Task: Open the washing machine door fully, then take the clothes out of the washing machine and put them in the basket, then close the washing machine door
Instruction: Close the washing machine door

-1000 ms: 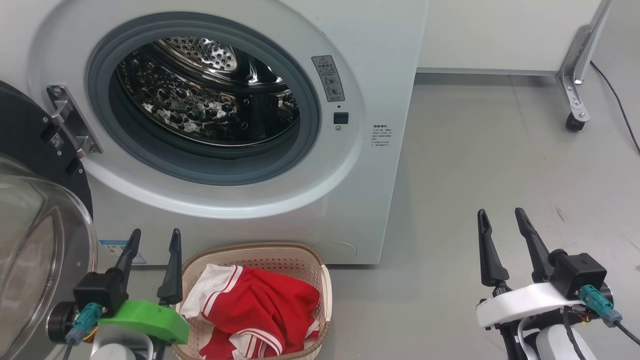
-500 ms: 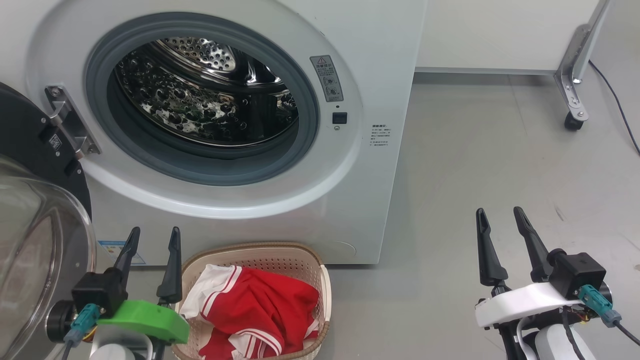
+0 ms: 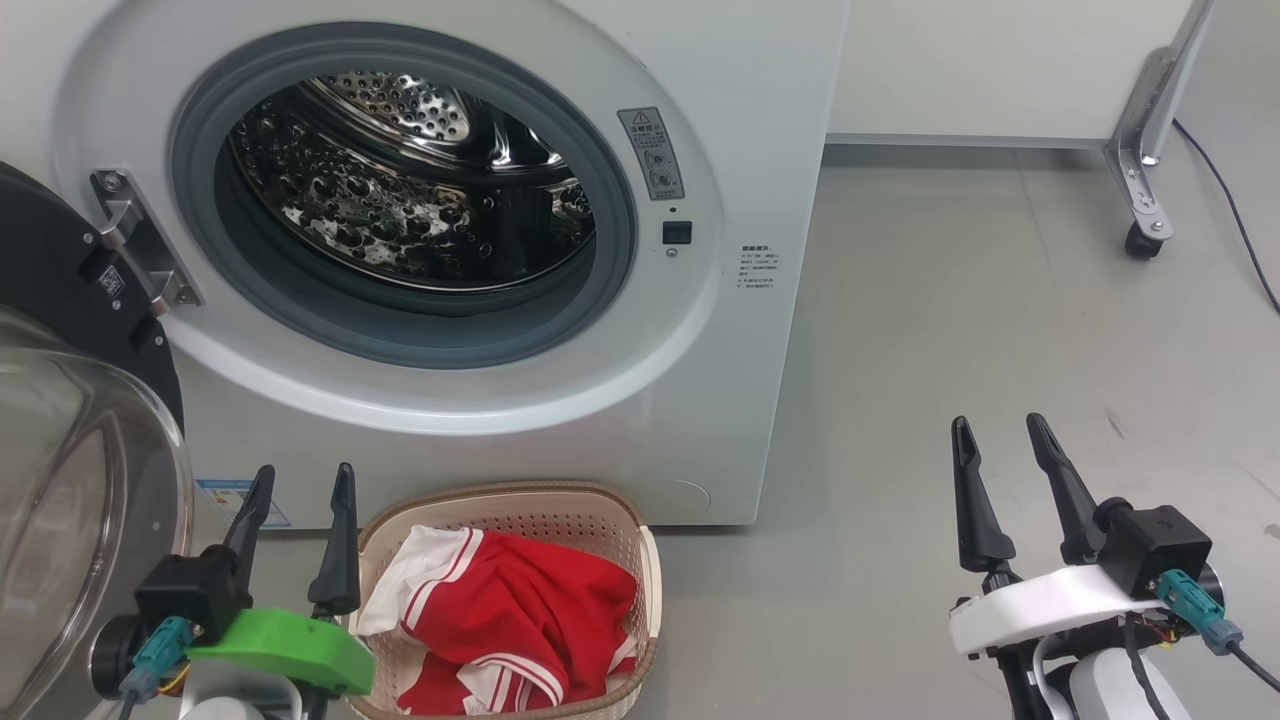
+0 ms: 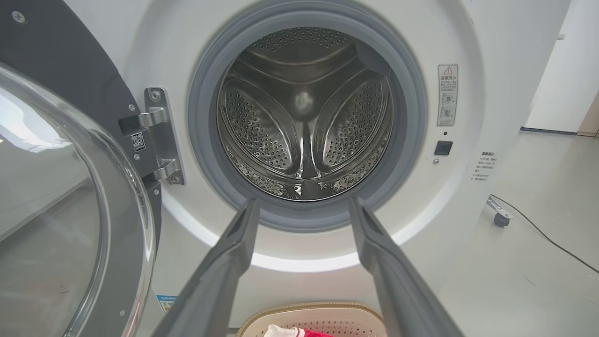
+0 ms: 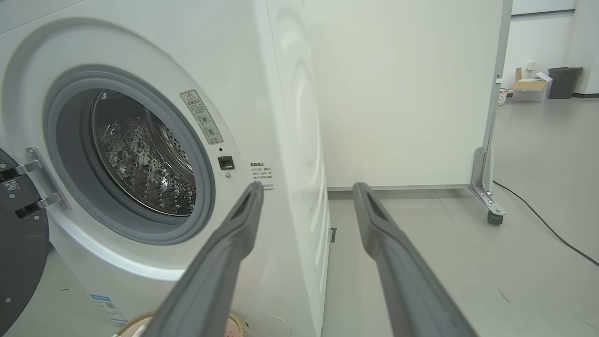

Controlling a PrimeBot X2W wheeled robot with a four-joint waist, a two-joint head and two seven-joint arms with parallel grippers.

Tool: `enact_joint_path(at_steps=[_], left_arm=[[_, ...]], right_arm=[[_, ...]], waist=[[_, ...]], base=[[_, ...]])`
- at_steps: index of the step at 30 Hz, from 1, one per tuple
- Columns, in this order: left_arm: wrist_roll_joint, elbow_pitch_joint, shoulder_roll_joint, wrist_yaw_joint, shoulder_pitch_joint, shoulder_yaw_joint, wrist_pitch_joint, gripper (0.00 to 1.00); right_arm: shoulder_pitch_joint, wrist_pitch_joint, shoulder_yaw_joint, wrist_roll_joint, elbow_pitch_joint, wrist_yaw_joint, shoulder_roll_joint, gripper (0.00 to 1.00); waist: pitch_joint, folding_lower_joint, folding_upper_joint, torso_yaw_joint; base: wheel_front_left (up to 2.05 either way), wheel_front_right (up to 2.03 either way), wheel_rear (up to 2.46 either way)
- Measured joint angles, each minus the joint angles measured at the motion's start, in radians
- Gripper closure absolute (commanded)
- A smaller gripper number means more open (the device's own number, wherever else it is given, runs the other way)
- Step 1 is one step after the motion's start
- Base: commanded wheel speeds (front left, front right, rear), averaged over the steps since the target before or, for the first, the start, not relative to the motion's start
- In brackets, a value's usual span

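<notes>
Nearest us, both tools are spread open and empty. The left tool [image 3: 305, 470] is just beside the basket [image 3: 520, 495], and the right tool [image 3: 998, 420] is over bare floor [image 3: 950, 300]. The clothes [image 3: 520, 610] lie in the basket, on the floor at the foot of the washing machine [image 3: 760, 100]. Its drum [image 3: 400, 190] looks empty. The door [image 3: 60, 480] stands swung out at the left. We judge only closing remains: the swinging door could clip the left tool or the basket, and a weak push might not latch it.

The washing machine door [image 3: 70, 470] stands swung out at the left of the washing machine [image 3: 745, 380]. The basket [image 3: 520, 494] sits on the floor [image 3: 950, 330] just before the machine's front, the clothes [image 3: 520, 610] in it. A wheeled panel [image 3: 1000, 60] stands behind, to its right.
</notes>
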Motion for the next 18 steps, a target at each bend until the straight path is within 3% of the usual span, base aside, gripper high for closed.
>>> enact_joint_path(at_steps=[18], left_arm=[[0.001, -0.008, 0.000, 0.000, 0.003, 0.002, 0.000, 0.00]], right_arm=[[0.001, 0.000, 0.000, 0.000, -0.001, 0.000, 0.001, 0.00]], waist=[[0.005, 0.0000, 0.0000, -0.009]], base=[[-0.98, 0.99, -0.01]])
